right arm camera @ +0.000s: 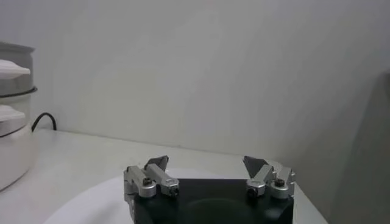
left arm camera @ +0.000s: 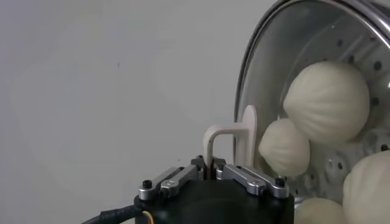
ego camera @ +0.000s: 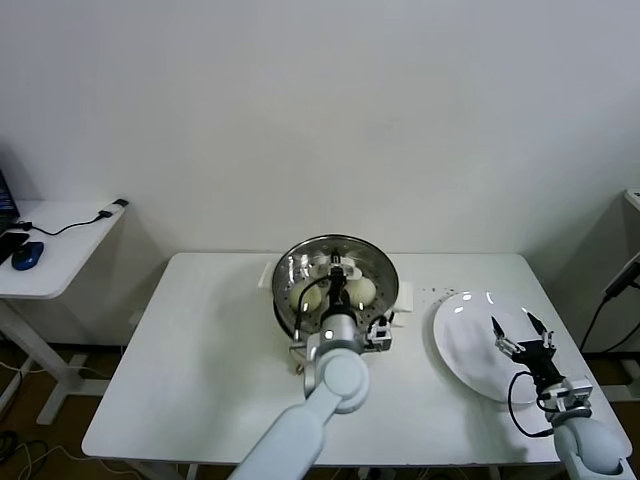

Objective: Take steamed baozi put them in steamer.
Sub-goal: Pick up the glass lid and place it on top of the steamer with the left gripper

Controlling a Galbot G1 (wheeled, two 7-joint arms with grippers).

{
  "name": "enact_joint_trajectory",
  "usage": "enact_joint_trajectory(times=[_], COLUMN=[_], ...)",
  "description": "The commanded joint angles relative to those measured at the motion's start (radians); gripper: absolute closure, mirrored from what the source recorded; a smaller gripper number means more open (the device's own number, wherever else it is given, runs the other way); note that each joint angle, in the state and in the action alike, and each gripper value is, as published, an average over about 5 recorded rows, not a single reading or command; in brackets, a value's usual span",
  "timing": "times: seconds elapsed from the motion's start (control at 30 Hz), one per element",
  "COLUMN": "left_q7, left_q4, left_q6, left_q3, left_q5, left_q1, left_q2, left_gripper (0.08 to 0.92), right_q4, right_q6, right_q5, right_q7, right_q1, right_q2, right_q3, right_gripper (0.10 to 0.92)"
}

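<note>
**Left arm over the steamer, buns on the tray; right arm waits above the plate**

The steamer (ego camera: pixel 336 280) stands at the middle of the white worktop (ego camera: pixel 200 350), toward its far edge. The left gripper (ego camera: pixel 337 272) reaches over the pot's near rim and hangs above the perforated tray. In the head view two cream-white baozi show, one on each side of the jaws: one on the robot's left (ego camera: pixel 310 295) and one on its right (ego camera: pixel 362 290). The arm's wrist covers the near part of the tray, so nothing more of the tray can be counted from there.

The left wrist view fills that gap. It looks into the shiny pot (left arm camera: pixel 317 73) and shows four baozi on the holed tray: a large pleated one (left arm camera: pixel 329 100), a smaller one (left arm camera: pixel 284 147) just beside the pale handle (left arm camera: pixel 248 137), and two more cut off by the picture's edge (left arm camera: pixel 368 189) (left arm camera: pixel 320 212). The jaws are nearly closed on that handle, so they grip it and hold no bun. The nearest bun sits just beside the handle; whether it touches it cannot be told.

The right gripper (ego camera: pixel 520 335) hovers over the flat white plate (ego camera: pixel 462 345) on the robot's right, well apart from the steamer. Its jaws are spread wide and empty, as the right wrist view (right arm camera: pixel 207 165) shows plainly. That view also catches the steamer's white base and side handle (right arm camera: pixel 13 137) at its edge.
</note>
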Motion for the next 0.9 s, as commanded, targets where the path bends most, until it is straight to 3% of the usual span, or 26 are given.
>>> enact_joint_trajectory(times=[0.03,0.27,0.37,0.9], left_q7=[-0.015,-0.002,0.015,0.056], left_q4=[0.007,-0.020,-0.056,-0.417], left_q6=[0.002,-0.005,-0.003,-0.003], left_q3=[0.002,0.001,0.004,-0.021], left_q5=[-0.008,-0.019,-0.023,-0.129], left_q1=[0.003,0.008,0.012,0.155], left_q2=[0.000,0.010,0.030,0.205], left_gripper=[0.854,0.850,0.804,0.346], right_q4=[0.000,-0.002,-0.004,0.006], right_q6=[0.001,0.002,0.003,-0.042], right_q5=[-0.002,-0.009,-0.010,-0.027], right_q7=[-0.003,-0.010,-0.011,-0.003], right_q1=[0.000,-0.001,-0.001,0.005], right_q2=[0.004,0.010,0.009,0.010], right_q3=[0.002,0.008,0.011,0.028], right_gripper=[0.203,0.203,0.203,0.203])
